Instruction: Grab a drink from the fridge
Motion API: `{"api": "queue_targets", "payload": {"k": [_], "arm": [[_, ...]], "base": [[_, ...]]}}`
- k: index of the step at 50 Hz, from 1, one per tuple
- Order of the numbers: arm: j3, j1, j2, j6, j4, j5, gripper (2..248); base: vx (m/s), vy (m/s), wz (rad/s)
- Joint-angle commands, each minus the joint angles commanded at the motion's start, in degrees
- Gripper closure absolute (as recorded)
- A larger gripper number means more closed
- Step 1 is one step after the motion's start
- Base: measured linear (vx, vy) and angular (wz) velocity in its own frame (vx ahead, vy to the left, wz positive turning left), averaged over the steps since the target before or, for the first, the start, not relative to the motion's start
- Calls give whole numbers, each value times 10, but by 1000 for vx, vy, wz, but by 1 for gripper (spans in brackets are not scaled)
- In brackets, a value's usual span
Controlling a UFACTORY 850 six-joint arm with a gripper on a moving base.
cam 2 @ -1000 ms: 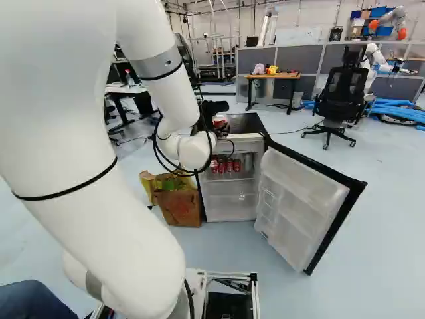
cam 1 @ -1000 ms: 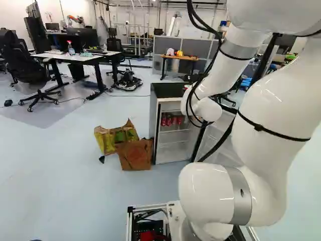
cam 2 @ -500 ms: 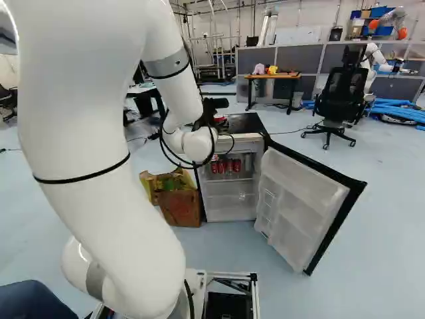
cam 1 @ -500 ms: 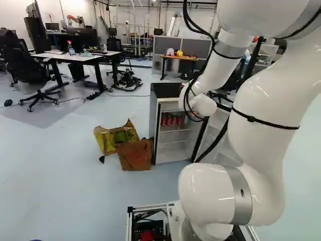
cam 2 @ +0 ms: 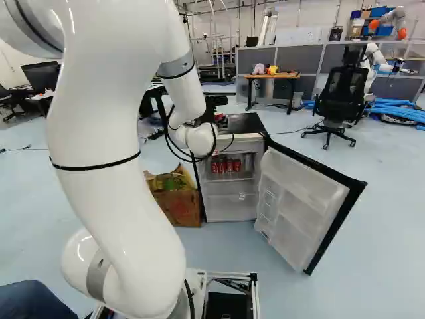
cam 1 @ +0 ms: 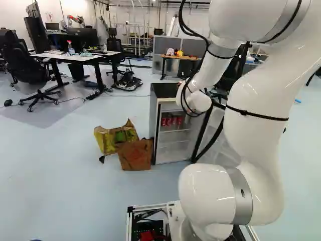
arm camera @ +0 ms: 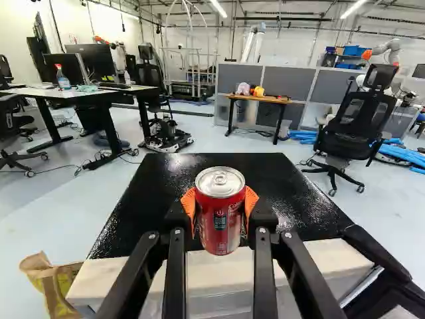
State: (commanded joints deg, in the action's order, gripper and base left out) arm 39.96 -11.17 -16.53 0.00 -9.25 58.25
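One red drink can (arm camera: 219, 229), silver lid and tab showing; standing upright, being gripped from both sides, appearing against the black top of the fridge (cam 2: 229, 211) in the wrist view. One small fridge, pale inside, standing upright, its door (cam 2: 302, 199) hanging wide open. Several red cans (cam 2: 229, 166), standing in a row on its upper shelf (cam 2: 232, 179).

The arm (cam 2: 99, 199) runs off the top of both base views, hiding part of the fridge door (cam 2: 299, 206) in the left one. A bag (arm camera: 53, 292) is cut off in the wrist view.
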Motion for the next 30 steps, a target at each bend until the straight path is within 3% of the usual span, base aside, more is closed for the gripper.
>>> {"api": "queue_targets", "payload": {"k": [30], "arm": [[74,21,-61,0,8,-23,157]], "base": [[0,0,0]]}}
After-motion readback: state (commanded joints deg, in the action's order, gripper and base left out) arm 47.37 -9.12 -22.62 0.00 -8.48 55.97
